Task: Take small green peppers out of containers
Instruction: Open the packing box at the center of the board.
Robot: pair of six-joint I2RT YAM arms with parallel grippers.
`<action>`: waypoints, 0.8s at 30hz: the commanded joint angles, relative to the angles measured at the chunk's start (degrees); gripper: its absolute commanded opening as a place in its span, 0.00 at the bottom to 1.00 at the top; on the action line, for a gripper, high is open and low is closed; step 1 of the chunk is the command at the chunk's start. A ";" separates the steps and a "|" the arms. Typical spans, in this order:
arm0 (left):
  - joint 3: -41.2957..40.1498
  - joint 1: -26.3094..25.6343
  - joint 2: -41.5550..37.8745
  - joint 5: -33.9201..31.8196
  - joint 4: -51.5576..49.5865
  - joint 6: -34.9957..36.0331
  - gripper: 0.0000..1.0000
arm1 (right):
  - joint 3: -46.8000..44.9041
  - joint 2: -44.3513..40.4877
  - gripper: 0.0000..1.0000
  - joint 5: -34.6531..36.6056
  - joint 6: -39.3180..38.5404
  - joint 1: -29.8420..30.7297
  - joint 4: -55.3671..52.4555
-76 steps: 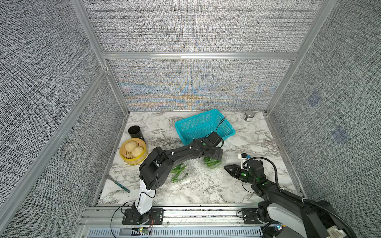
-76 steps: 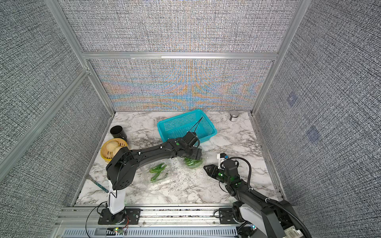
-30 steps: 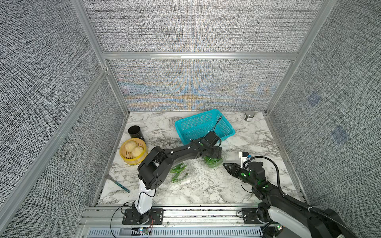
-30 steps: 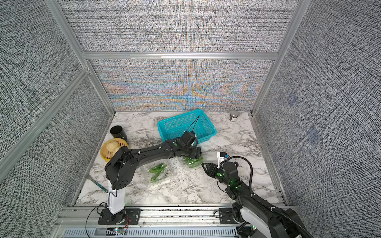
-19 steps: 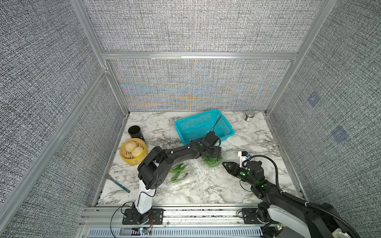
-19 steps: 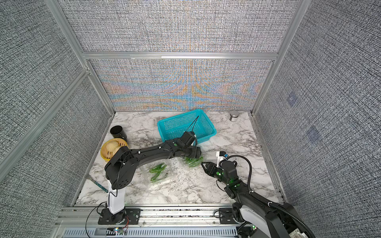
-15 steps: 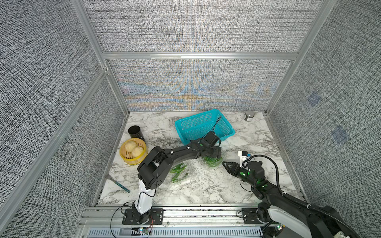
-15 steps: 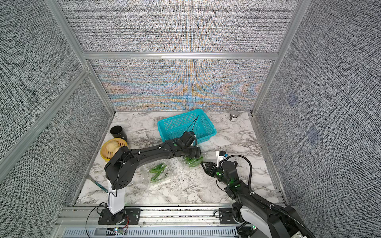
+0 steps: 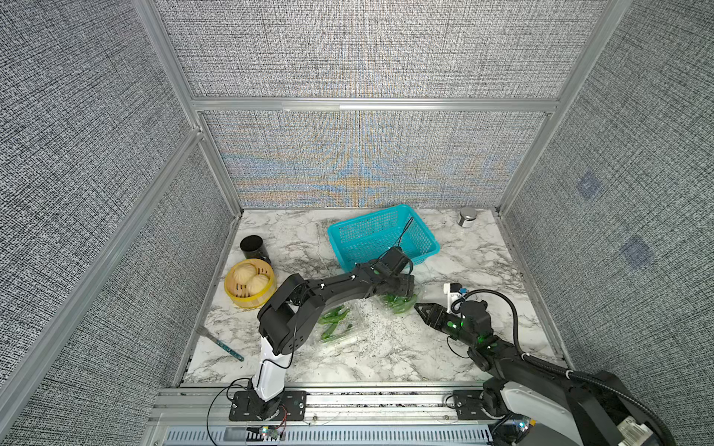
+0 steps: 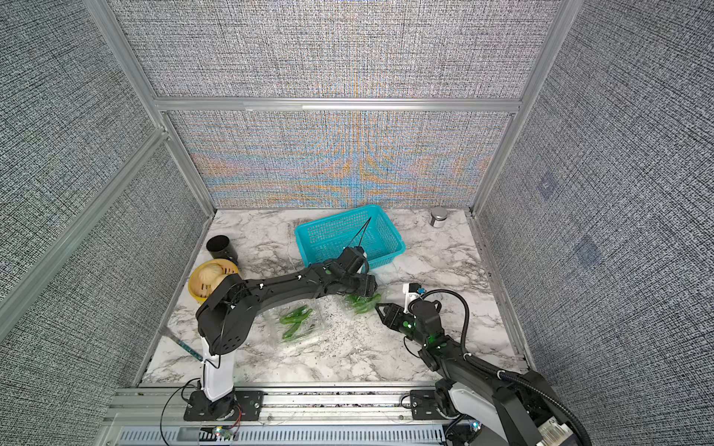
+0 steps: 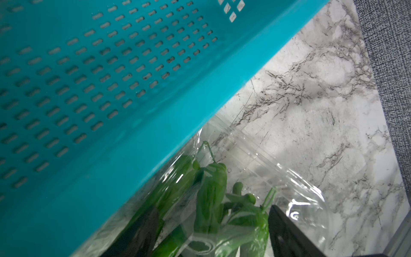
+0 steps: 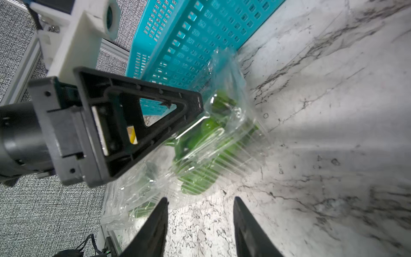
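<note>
Right gripper [image 9: 419, 307] has barely moved: half open, empty, tips just near-right of the container [image 12: 240, 124] which left gripper [image 11: 211, 209] clamps wide against the teal basket [image 12: 200, 33]; peppers [image 11: 211, 193] inside lie roughly end-on to the right jaws

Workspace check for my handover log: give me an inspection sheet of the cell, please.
Surface: marble table, dark specks.
Job's things: peppers inside both clear boxes: basket-side box, front box.
Clutter: basket, steamer with buns, black cup, tin, blue-handled tool.
Grippers: left gripper straddles the basket-side box, grip unclear; right gripper open, just short.
Cables: thin cable over the basket; cable loop on right arm.
Surroundings: grey fabric walls, metal frame.
</note>
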 commanded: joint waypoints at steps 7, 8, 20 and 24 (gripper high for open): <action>-1.08 -0.06 1.29 3.72 -5.10 -1.61 0.78 | -0.21 -1.21 0.48 2.15 -1.46 0.54 0.46; -1.06 -0.11 1.49 3.84 -4.92 -1.66 0.78 | -0.16 -0.82 0.48 2.30 -1.39 0.55 0.58; -1.32 0.06 1.80 4.03 -4.99 -1.72 0.78 | 0.45 1.89 0.45 4.22 -1.39 0.55 2.56; -1.50 0.05 1.89 4.38 -4.65 -1.79 0.78 | 0.28 1.78 0.45 4.98 -1.18 0.55 3.48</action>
